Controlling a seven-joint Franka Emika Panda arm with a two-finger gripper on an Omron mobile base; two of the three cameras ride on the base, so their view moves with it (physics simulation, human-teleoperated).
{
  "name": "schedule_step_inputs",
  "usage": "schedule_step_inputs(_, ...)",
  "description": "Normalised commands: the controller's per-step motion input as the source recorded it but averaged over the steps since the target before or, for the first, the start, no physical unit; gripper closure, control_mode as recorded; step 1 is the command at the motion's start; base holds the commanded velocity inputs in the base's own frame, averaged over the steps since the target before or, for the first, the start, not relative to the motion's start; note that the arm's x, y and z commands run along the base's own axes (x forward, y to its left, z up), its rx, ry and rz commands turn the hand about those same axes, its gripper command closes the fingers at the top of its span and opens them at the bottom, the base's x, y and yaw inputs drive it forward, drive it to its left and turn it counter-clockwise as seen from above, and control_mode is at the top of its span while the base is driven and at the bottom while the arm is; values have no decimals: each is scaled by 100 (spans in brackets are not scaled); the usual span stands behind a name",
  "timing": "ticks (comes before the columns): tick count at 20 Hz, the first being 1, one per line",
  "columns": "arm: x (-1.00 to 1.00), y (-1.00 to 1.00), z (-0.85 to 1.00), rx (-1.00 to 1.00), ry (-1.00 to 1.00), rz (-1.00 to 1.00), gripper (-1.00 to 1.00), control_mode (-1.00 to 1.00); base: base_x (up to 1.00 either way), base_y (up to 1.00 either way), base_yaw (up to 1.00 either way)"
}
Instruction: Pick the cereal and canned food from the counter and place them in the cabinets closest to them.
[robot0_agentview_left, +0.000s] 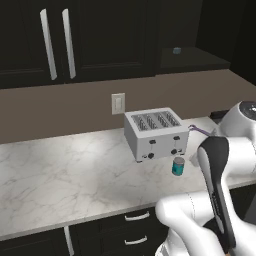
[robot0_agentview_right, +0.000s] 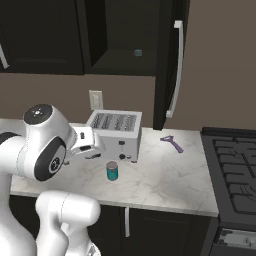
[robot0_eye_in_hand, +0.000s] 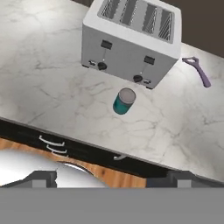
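Can: the canned food stood upright on the worktop, just in front of the toaster and near the front edge, with bare marble on its other sides.
Why there: that spot probably left it easy to reach from above or from the front; the toaster behind it ruled out an approach from the wall side.
End effector: the end effector hung back over the worktop's front edge, looking down at the can from well apart; its two dark tips sat wide to either side and held nothing, so it read as spread and empty.
Cabinet: one door of the cabinets stood swung out above the toaster, its long silver handle toward the stove; the opening was dark, with a small pale-blue item on its shelf that was too small to identify.
Judgement: the open cabinet was likely the can's destination, being straight above it.
Obstacles: the toaster stood between the can and the wall, so a lift would need to clear its top; the open door edge hung close to that path.
Other things: a purple peeler lay flat beside the toaster, clear of the can; a wall switch sat behind it.
Cereal: no box could be made out on the worktop.
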Motion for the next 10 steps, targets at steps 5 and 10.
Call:
schedule_step_inputs(5, 41, 0, -19, 1, -9, 0, -100, -100, 0, 0, 0)
schedule_step_inputs(10, 22, 0, -23, -1, 0, 0, -100, -100, 0, 0, 0)
